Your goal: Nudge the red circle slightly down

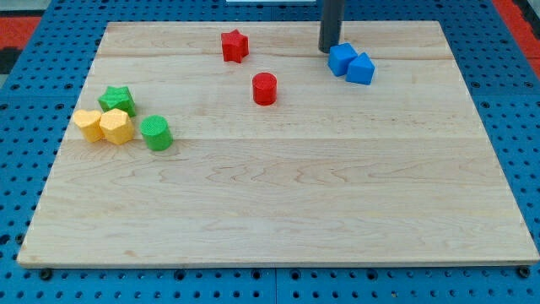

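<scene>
Yellow blocks [103,125], two touching, are noted near the board's [278,228] left edge, with a green star [117,100] just above them and a green cylinder [156,133] just to their right. A red star [234,46] sits near the top edge, left of centre. The red circle [265,88] stands alone below and right of it, in the upper middle. Tip [328,49] is seen near the top edge, touching or just beside the left of two blue blocks [352,63]. No fingers exist on this rod, so no finger state applies. Judgement: the tip should be brought round above the circle, clear of both neighbours, centred on it, then pushed briefly toward the bottom edge and stopped early.
</scene>
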